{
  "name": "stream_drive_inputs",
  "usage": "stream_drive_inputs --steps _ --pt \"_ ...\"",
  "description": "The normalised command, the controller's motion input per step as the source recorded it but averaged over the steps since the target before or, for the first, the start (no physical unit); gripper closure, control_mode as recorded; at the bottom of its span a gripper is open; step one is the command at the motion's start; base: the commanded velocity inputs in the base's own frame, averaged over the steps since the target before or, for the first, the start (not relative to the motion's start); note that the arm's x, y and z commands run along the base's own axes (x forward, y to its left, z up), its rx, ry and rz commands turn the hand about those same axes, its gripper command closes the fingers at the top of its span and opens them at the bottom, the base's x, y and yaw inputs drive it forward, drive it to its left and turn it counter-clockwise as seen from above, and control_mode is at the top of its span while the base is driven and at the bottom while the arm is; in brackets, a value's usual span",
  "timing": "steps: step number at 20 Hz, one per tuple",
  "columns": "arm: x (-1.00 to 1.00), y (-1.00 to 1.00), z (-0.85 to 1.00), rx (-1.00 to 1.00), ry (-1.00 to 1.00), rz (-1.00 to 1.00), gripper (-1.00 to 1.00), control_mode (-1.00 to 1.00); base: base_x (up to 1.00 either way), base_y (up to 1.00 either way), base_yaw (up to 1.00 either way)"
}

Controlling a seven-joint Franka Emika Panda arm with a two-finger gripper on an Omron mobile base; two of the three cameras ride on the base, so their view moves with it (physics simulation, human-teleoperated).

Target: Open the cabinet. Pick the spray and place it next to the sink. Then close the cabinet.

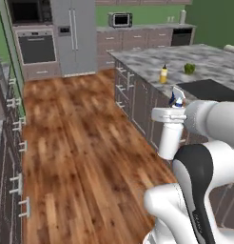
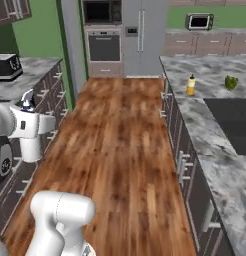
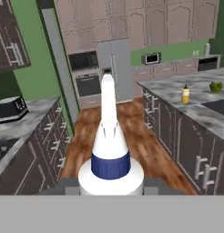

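I've got the spray bottle right in front of my hand camera, white body with a blue collar, nozzle end pointing away from me toward the far wall. The gripper is pinched on its upper body, fingers tucked at either side at the bottom of the hand view. From the left base camera I see the spray's blue-tipped head poking up just above the white wrist, held up in the air over the wood floor beside the island. On the right base camera the bottle sits at the far left, above the arm, near the counter with the dark toaster.

The island's grey marbled top carries a yellow bottle and a green pepper, and the black sink is sunk into it just this side of them, well apart from the spray. Straight ahead stands the steel fridge with a wall oven to its left, and a small microwave on the back counter. Mauve-brown wall cabinets run along the top, doors flush.
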Motion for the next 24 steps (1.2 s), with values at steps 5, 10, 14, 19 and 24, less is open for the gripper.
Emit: stream_drive_inputs --steps 5,10,14,19,24 --pt "0.0 0.0 0.0 0.0 0.0 0.0 1.0 1.0 0.02 0.08 -0.99" --pt "0.0 0.0 0.0 0.0 0.0 0.0 1.0 1.0 0.15 0.17 -0.9" --pt "0.0 0.0 0.0 0.0 0.0 0.0 1.0 1.0 0.43 0.32 -0.64" --pt "0.0 0.0 0.0 0.0 0.0 0.0 1.0 1.0 0.59 0.41 -0.41" --pt "0.0 0.0 0.0 0.0 0.0 0.0 1.0 1.0 0.54 0.5 -0.28"
